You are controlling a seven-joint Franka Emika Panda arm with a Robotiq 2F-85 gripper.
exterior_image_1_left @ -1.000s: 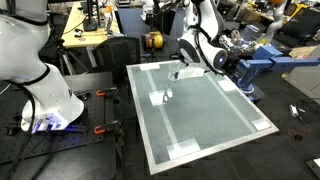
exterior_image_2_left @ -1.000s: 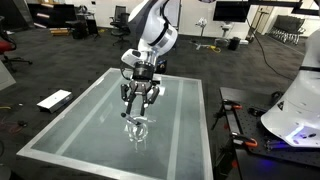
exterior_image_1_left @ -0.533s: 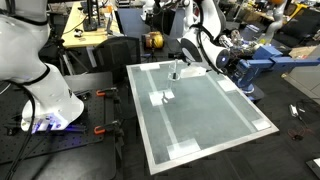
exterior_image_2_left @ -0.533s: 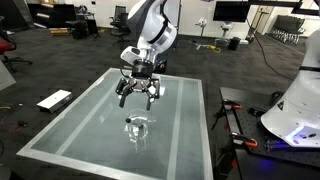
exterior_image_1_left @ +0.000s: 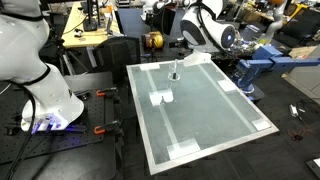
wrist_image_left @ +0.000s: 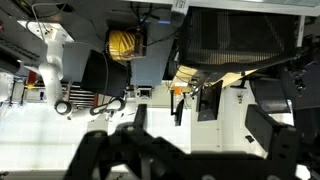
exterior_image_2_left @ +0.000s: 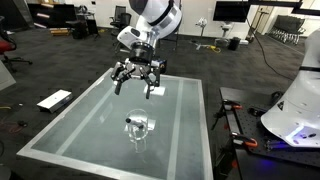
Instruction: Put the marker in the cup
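Observation:
The clear cup point(exterior_image_2_left: 138, 127) stands on the pale table top point(exterior_image_2_left: 80, 125), and a thin dark stick, the marker point(exterior_image_2_left: 137, 123), shows inside it. In an exterior view the cup point(exterior_image_1_left: 163, 97) is only a small glint, with the marker too small to make out. My gripper point(exterior_image_2_left: 137, 84) hangs well above the cup, open, its fingers point(exterior_image_2_left: 119, 76) spread wide and nothing between them. Its tip point(exterior_image_1_left: 174, 71) sits behind the cup toward the table's far edge. In the wrist view the gripper point(wrist_image_left: 198, 140) is a dark blur against the lab background; cup and marker are out of that view.
A blue machine point(exterior_image_1_left: 256, 64) stands just off one table corner. A white robot base point(exterior_image_1_left: 40, 95) and red clamps point(exterior_image_1_left: 101, 130) sit beside the table's long edge. A white board point(exterior_image_2_left: 53, 100) lies on the floor. Desks and chairs fill the background.
The gripper was low over the cup with its jaws closer together; it has opened wide and risen well clear. The marker stays in the cup.

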